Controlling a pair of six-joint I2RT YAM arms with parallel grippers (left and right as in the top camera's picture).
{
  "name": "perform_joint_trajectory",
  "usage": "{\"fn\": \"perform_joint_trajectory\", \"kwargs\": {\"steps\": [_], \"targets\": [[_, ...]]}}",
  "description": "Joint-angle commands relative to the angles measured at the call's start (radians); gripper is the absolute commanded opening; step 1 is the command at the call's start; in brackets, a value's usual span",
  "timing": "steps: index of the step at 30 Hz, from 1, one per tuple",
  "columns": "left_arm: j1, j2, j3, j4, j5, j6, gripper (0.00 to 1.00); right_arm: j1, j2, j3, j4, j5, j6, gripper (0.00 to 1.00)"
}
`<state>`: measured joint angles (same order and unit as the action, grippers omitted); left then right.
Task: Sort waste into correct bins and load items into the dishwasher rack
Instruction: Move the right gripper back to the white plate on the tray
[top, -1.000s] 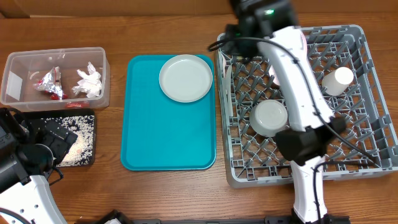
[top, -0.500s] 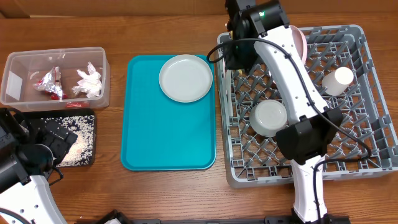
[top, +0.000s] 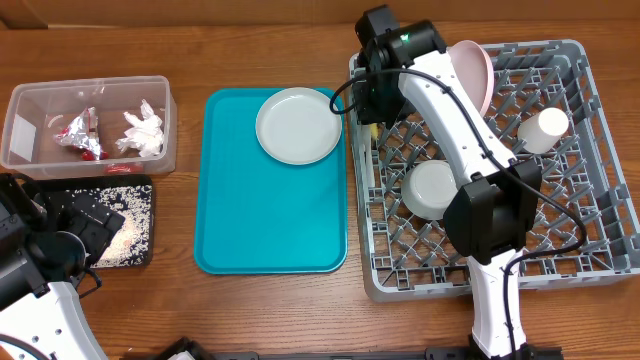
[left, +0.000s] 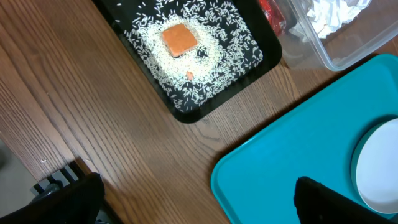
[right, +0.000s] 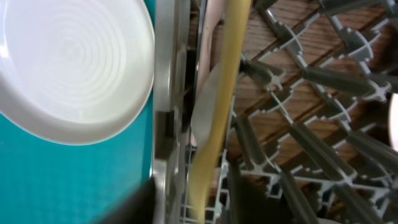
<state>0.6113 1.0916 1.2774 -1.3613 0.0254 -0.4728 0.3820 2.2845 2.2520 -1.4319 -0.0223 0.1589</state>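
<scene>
Nearly done: yellow spoon (right: 217, 112) racked under the right gripper (top: 368, 112), its jaws opening; grey plate (top: 298, 125) waits beside; left gripper (left: 196, 202) wide.

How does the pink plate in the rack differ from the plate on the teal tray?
The pink plate stands on edge in the dishwasher rack; the grey plate lies flat on the teal tray. The pink plate is rosy; the grey plate is pale greyish white. Both are round.
</scene>
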Motion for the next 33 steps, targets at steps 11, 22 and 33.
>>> {"fn": "perform_joint_trajectory", "kwargs": {"steps": [11, 22, 33], "targets": [[0.007, 0.002, -0.004, 0.000, -0.010, -0.014, 1.00, 0.006, -0.010, 0.135, -0.084, -0.020, 0.063, 0.92], [0.007, 0.002, -0.004, 0.000, -0.010, -0.014, 1.00, 0.149, -0.025, 0.133, 0.067, -0.170, -0.127, 0.90], [0.007, 0.002, -0.004, 0.000, -0.010, -0.014, 1.00, 0.325, 0.048, -0.049, 0.281, -0.039, -0.166, 0.80]]}}
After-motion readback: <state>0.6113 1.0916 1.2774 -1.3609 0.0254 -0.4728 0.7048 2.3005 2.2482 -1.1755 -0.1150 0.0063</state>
